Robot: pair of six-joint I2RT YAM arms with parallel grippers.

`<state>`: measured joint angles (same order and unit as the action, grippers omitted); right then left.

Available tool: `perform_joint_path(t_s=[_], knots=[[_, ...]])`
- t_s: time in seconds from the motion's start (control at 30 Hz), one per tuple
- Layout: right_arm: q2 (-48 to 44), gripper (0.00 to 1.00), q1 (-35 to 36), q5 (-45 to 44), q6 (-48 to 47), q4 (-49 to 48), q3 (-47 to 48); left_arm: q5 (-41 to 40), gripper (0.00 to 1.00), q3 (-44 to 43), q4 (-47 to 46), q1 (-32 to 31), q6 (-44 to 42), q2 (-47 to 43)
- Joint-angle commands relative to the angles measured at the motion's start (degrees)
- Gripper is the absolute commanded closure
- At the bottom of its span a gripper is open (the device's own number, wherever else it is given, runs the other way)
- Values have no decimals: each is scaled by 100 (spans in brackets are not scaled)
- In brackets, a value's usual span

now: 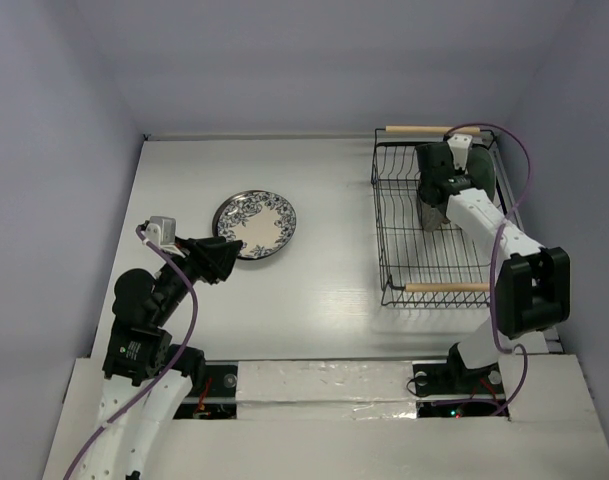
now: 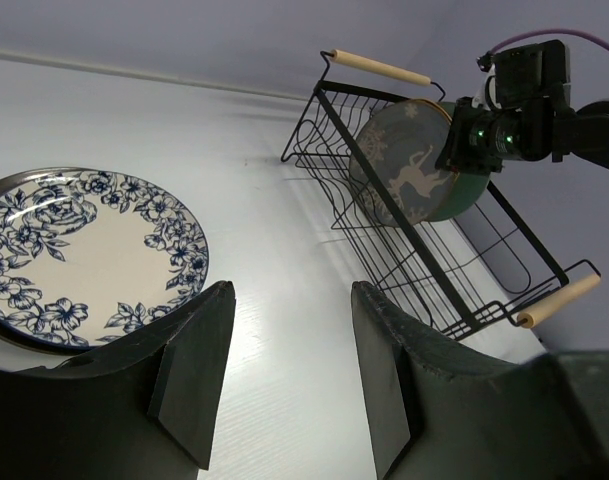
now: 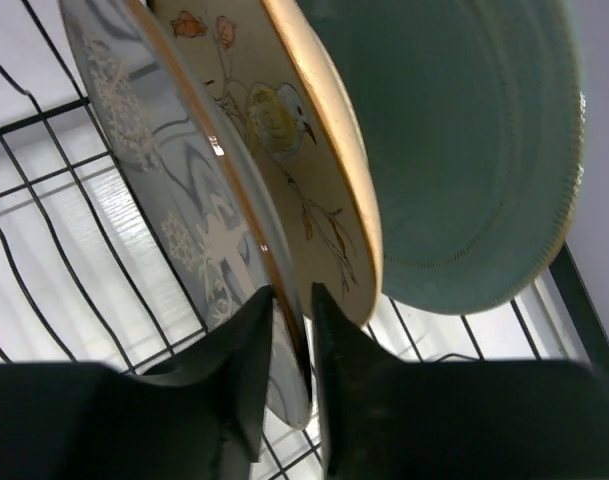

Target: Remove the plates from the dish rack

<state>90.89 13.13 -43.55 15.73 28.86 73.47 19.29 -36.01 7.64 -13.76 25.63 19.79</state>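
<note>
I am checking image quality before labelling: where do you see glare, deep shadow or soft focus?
Top external: even light, soft sheen on the white table. Left wrist: bright glare streak between the dark fingers of the left gripper. Right wrist: white highlights on the round grey reindeer plate; the right gripper is black, without detail.

Soft, even overhead light is washing the white surface (image 1: 324,290) and pale walls (image 1: 64,150) in your top view, with only faint shadows falling under the dish rack (image 1: 377,210). From the left wrist, you are seeing a bright sheen streaking down the surface, while the left pincer (image 2: 292,300) is showing as a dark, slightly soft silhouette along the bottom edge. From the right wrist, glare is glinting off the rim of the grey plate (image 3: 164,200), the surface behind the wires is blowing out white, and the right pincer (image 3: 292,300) is sinking into near-black, underexposed and out of focus.
</note>
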Motion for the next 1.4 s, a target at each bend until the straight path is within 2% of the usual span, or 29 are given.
perform_joint_path(t_s=[0.0, 0.03, 0.23, 0.47, 0.67, 0.77, 0.93, 1.13, 1.2, 1.23, 1.37], knots=[[60, 76, -47, -180, -245, -232, 404, 57, 53, 50, -219, 40, 13, 51], [78, 84, -47, -215, -254, -197, 422, 57, 53, 41, -219, 40, 12, 51], [-229, 100, -47, -250, -562, -170, 440, 101, 53, 50, -237, 40, 21, 95], [-686, 100, 111, -374, -659, 5, 712, 93, 53, 50, -237, 40, 21, 95], [-1529, 100, 164, -84, -563, 58, 862, 75, 53, 50, -237, 40, 21, 86], [-2092, 100, 217, 416, -326, -90, 774, 84, 53, 59, -245, 40, 21, 86], [-2979, 100, 584, 1445, 219, -1046, 143, 101, 53, 59, -254, 93, 21, 95], [-3271, 100, 1120, 2535, 1045, -2390, -499, 84, 53, 59, -245, 93, 30, 95], [-3201, 100, 1297, 2771, 1406, -2770, -675, 66, 53, 59, -237, 93, 30, 78], [-2992, 100, 1359, 2921, 1520, -3120, -763, 66, 54, 59, -237, 145, 39, 77], [-2112, 100, 1859, 3221, 1960, -3536, -606, 66, 56, 59, -236, 145, 30, 60]])
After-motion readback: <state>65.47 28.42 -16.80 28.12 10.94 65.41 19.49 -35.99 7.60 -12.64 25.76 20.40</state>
